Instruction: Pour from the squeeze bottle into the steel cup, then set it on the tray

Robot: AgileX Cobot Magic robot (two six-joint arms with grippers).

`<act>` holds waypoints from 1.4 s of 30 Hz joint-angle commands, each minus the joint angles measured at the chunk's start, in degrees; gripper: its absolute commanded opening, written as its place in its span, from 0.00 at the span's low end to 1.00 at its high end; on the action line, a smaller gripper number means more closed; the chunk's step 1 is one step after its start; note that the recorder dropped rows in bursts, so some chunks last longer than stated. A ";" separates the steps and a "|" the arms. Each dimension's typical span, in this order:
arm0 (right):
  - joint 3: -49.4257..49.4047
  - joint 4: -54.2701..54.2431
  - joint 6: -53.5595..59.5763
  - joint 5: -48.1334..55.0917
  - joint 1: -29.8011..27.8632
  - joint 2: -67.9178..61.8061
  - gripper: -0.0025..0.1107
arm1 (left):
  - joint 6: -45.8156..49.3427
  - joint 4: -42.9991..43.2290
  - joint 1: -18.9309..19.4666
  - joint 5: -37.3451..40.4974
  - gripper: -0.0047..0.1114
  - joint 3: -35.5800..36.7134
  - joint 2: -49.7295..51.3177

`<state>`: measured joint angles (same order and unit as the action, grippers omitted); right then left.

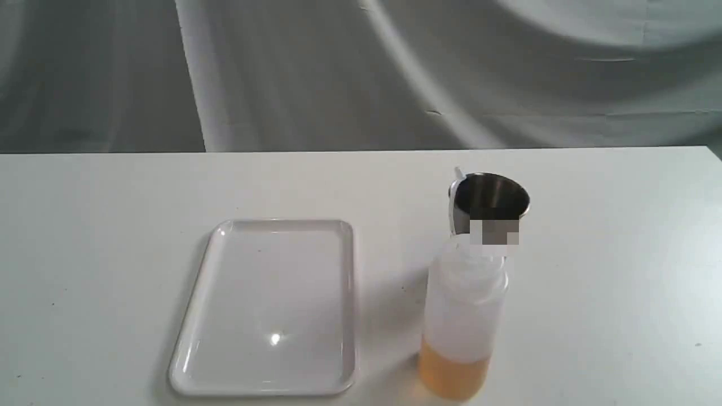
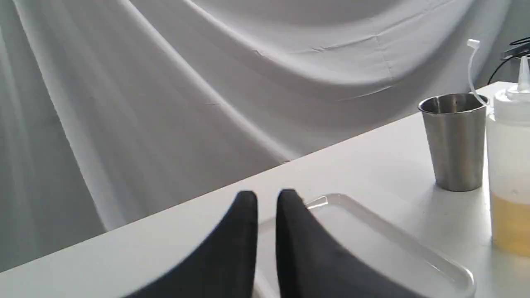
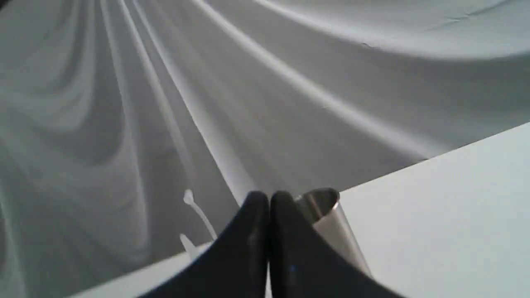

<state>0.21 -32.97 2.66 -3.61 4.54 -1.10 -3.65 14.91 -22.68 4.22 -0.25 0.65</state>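
Observation:
The squeeze bottle [image 1: 462, 316] stands upright near the table's front, right of centre, with amber liquid in its lower part. Its cap strap sticks up beside the steel cup [image 1: 491, 197], which stands just behind it. The empty white tray [image 1: 271, 304] lies flat to the left. Neither gripper shows in the exterior view. In the left wrist view my left gripper [image 2: 267, 198] hovers over the tray [image 2: 372, 240], its fingers nearly together with nothing between them; the cup [image 2: 455, 145] and the bottle [image 2: 511, 165] stand further off. My right gripper [image 3: 269, 198] is shut and empty, with the cup [image 3: 331, 223] beyond its tips.
The white table [image 1: 84, 254] ends at a back edge in front of a draped grey cloth [image 1: 361, 73]. Bare tabletop lies left of the tray and right of the cup.

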 commanded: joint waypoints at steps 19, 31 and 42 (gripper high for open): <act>19.84 -2.67 25.32 8.34 0.03 -12.67 0.02 | -0.18 -0.14 0.11 -0.34 0.11 0.25 0.18; 41.62 8.02 26.90 18.10 0.03 -42.20 0.02 | -0.18 -0.14 0.11 -0.34 0.11 0.25 0.18; 44.88 37.34 0.20 13.11 3.17 -49.18 0.02 | -0.18 -0.14 0.11 -0.34 0.11 0.25 0.18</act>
<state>44.83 -5.48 11.95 11.57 6.58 -49.63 -3.65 14.91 -22.68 4.22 -0.25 0.65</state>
